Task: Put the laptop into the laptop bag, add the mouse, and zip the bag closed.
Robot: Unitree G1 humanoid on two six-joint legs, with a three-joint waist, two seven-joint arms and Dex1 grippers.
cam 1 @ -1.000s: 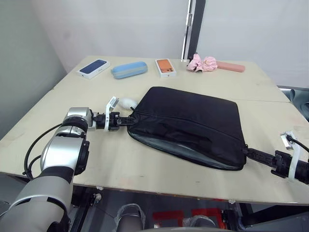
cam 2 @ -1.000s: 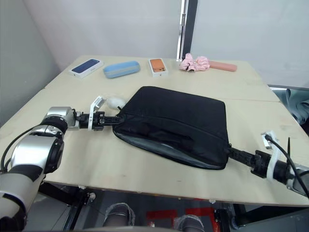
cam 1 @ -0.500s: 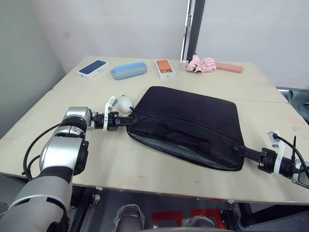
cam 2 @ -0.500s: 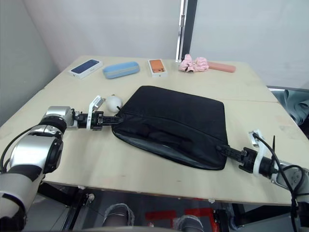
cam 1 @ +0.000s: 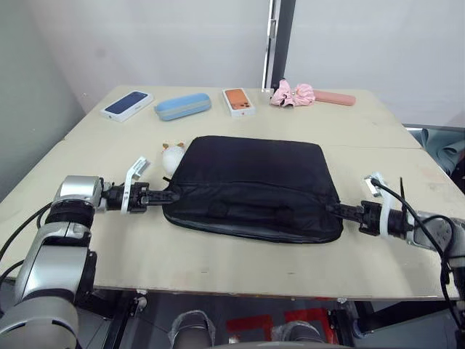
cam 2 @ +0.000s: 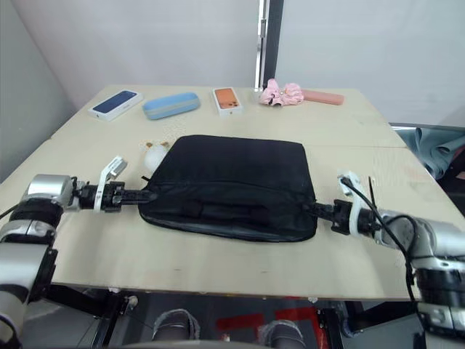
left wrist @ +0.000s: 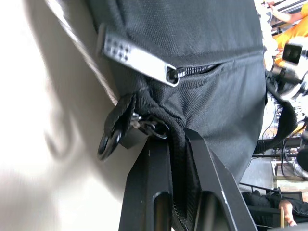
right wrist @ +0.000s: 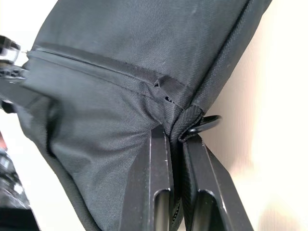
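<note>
The black laptop bag (cam 1: pixel 251 185) lies flat in the middle of the table, its long side toward me and its short handles (cam 1: pixel 251 212) on the near edge. My left gripper (cam 1: pixel 168 196) is shut on the bag's left corner; in the left wrist view its fingertips (left wrist: pixel 159 144) pinch the fabric beside a strap ring (left wrist: pixel 109 139). My right gripper (cam 1: pixel 334 209) is shut on the bag's right corner, and in the right wrist view its fingers (right wrist: pixel 161 144) clamp the seam next to a ring (right wrist: pixel 202 124). The laptop and the mouse are out of view.
A lumpy white thing with a brown tip (cam 1: pixel 172 155) sits just off the bag's far-left corner. Along the table's far edge lie a blue phone box (cam 1: pixel 128 104), a blue case (cam 1: pixel 182 106), an orange phone box (cam 1: pixel 237 101), a pink scrunchie (cam 1: pixel 293 93) and a pink case (cam 1: pixel 335 98).
My right gripper has moved in and shut on the bag's right corner. The bag has swung from skewed to square with me and stretched flat, and its grey lining has mostly gone from sight. The camera view shifted.
</note>
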